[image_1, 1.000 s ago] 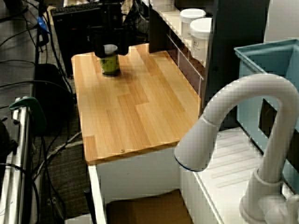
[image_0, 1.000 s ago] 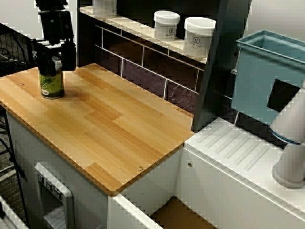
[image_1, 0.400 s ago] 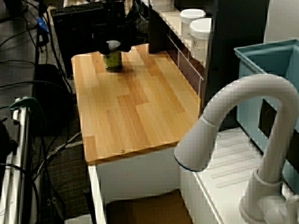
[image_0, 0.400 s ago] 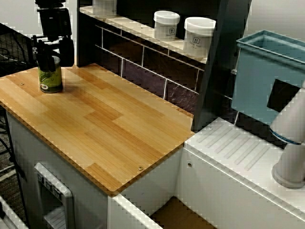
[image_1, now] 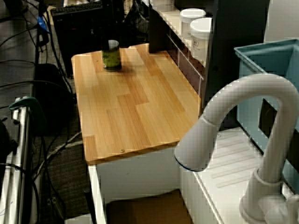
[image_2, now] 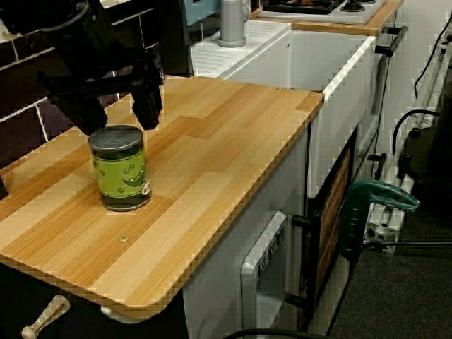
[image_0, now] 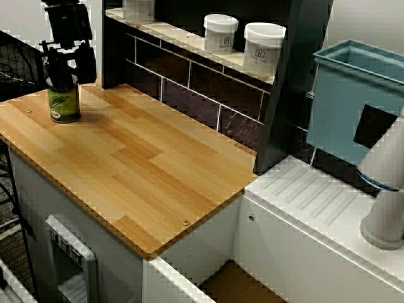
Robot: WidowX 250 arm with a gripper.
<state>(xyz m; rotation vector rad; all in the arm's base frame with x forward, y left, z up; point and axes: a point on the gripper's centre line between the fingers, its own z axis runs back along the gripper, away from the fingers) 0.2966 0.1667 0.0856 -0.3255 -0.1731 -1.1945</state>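
Note:
A green-labelled can (image_2: 120, 169) with a silver lid stands upright on the wooden counter (image_2: 212, 162), near its far end by the dark shelf post. My black gripper (image_2: 121, 121) hangs around the top of the can, its fingers (image_2: 148, 106) spread wider than the lid and touching nothing. In the view from above the counter the gripper (image_0: 66, 79) sits over the can (image_0: 63, 104) at the top left. The view over the faucet shows the can (image_1: 111, 55) free on the board, with the gripper lost against the dark background.
Three white jars (image_0: 264, 49) stand on the shelf above the dark tiled wall. A teal bin (image_0: 353, 101) and a white faucet (image_1: 233, 121) are past the counter's right end, beside a ribbed white drainboard (image_0: 315, 196). Cables lie on the floor (image_1: 42, 140).
The gripper was down around the can a second ago. It has since risen only slightly, its open fingers still around the can's top; the can now stands slightly farther back on the counter.

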